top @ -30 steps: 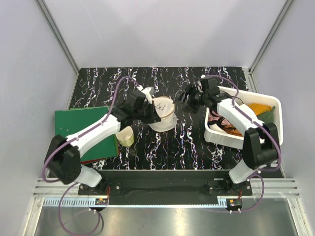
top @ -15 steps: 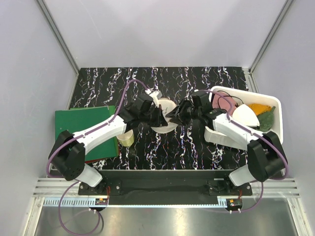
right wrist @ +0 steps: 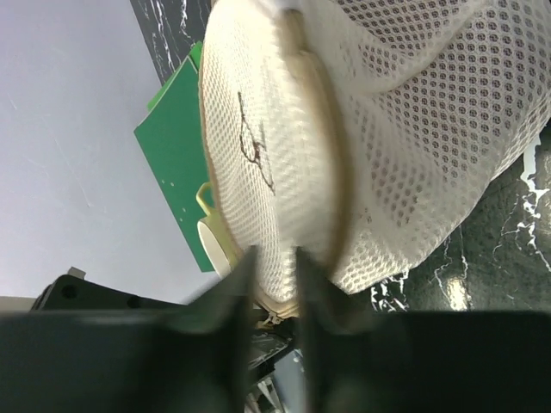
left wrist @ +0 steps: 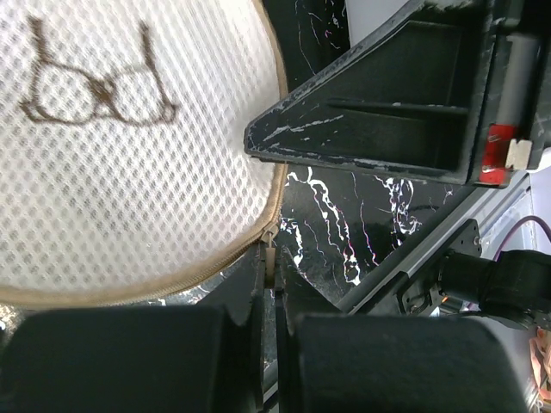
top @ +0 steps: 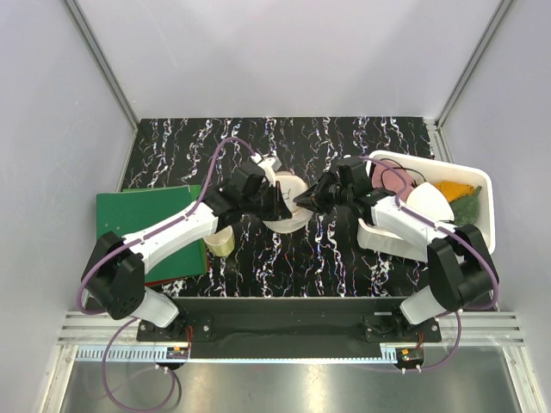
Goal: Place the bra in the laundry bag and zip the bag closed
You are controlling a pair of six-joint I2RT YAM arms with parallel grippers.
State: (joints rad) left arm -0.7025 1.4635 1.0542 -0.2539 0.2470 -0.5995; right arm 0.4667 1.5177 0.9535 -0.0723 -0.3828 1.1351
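The round cream mesh laundry bag (top: 288, 200) stands tilted at the table's middle, with its dark mark (left wrist: 95, 86) facing my left wrist camera. My left gripper (top: 275, 205) is shut on the bag's zipper pull (left wrist: 271, 249) at the rim. My right gripper (top: 307, 198) is opening slightly at the bag's rim (right wrist: 274, 258) on the right. A mauve-red rounded fabric (top: 387, 176) with a thin dark strap lies in the white bin (top: 478, 176). I cannot tell whether it is the bra.
The bin at the right also holds orange (top: 455, 188) and green (top: 469, 206) cloths and a white piece. A small cream-yellow cup (top: 219, 242) stands left of the bag. A green board (top: 142, 215) lies at the left.
My right gripper has moved slightly left at the bag's right rim. My left gripper has shifted right along the bag's rim.
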